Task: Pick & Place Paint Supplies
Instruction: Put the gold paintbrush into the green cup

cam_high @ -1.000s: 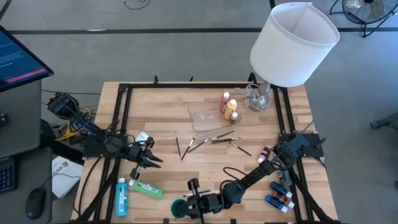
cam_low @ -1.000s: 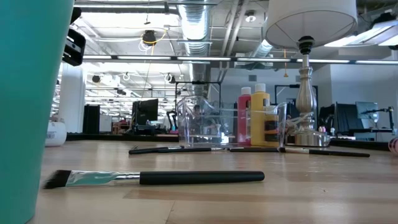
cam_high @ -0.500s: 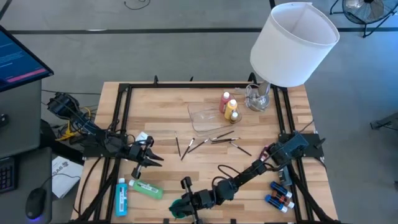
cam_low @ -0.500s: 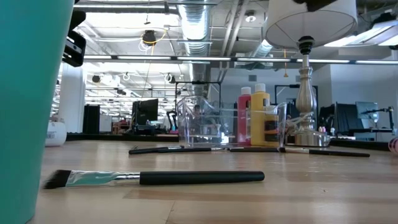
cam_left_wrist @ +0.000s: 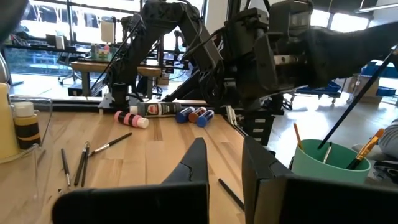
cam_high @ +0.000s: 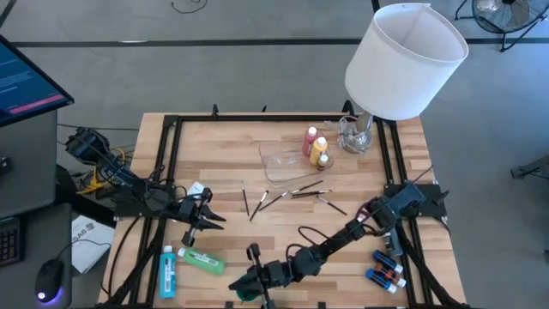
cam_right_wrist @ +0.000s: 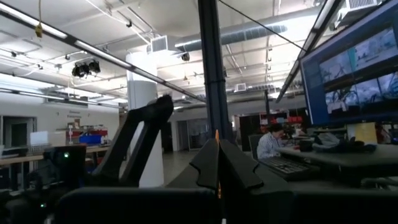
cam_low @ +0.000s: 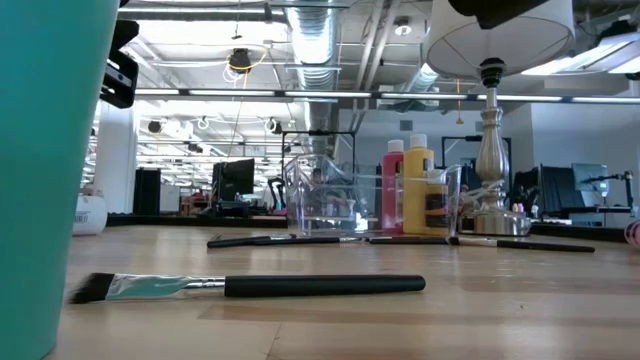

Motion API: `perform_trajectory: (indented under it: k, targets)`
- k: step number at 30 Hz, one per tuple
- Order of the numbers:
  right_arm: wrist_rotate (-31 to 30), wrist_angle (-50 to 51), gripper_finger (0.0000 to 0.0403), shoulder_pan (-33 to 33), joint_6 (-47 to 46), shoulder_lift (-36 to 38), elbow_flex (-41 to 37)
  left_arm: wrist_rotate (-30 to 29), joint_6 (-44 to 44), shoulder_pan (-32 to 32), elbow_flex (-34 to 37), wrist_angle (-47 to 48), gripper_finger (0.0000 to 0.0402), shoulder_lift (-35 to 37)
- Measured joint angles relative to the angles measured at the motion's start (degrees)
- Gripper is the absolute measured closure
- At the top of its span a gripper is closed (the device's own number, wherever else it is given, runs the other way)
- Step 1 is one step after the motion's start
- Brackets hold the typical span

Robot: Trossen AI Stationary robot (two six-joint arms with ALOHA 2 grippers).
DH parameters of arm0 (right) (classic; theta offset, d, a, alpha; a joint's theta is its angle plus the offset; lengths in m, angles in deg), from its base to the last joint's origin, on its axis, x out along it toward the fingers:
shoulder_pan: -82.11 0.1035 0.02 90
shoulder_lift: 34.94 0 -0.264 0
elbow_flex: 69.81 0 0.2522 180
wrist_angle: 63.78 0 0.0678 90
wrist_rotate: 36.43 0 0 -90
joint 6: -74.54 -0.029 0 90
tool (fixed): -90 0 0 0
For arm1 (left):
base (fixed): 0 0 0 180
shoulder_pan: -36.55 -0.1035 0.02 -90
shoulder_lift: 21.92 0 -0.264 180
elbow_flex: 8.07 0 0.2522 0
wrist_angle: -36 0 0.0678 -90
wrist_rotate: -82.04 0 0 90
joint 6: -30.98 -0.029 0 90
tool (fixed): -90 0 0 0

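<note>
1. The right gripper [cam_high: 255,276] reaches across the table's near edge, directly over the teal cup [cam_high: 246,289]. Its fingers are pressed together, and the right wrist view shows a thin brush handle [cam_right_wrist: 216,163] pinched between the tips and standing upright.
2. The left wrist view shows that cup [cam_left_wrist: 328,168] already holding several brushes, tips up, which suggests the cup is where the held brush is headed: the drop looks to be straight down, handle vertical, into the mouth below.
3. The left gripper [cam_high: 208,221], fingers closed on nothing, waits at the table's left side, just above the green paint bottle [cam_high: 202,261] and the blue paint bottle [cam_high: 167,267], which lie flat by the near left corner.
4. Loose brushes [cam_high: 292,195] remain scattered mid-table, long axes running mostly left to right, just in front of the clear tray [cam_high: 283,159], which has the red bottle [cam_high: 310,140] and yellow bottle [cam_high: 320,152] at its right end.
5. One flat-tipped brush [cam_low: 250,286] lies closest to the low camera, handle pointing right.
6. Small bottles [cam_high: 385,268] lie clustered by the right arm's base at the table's right edge, nearer that arm than the left one.
7. The lamp [cam_high: 403,60] overhangs the far right corner, clear of both arms.
</note>
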Motion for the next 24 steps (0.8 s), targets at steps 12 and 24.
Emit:
perform_trajectory:
  k: [12,24]
  targets:
    - [-0.2,3.2,0.0403,-0.7,-0.2,-0.9,0.0,0.0,-0.2,0.0,0.0,0.0,0.0401,0.0]
    - [-0.2,4.7,0.0387,-0.6,-0.3,-0.9,0.0,0.1,-0.2,0.0,0.0,0.1,0.0401,0.0]
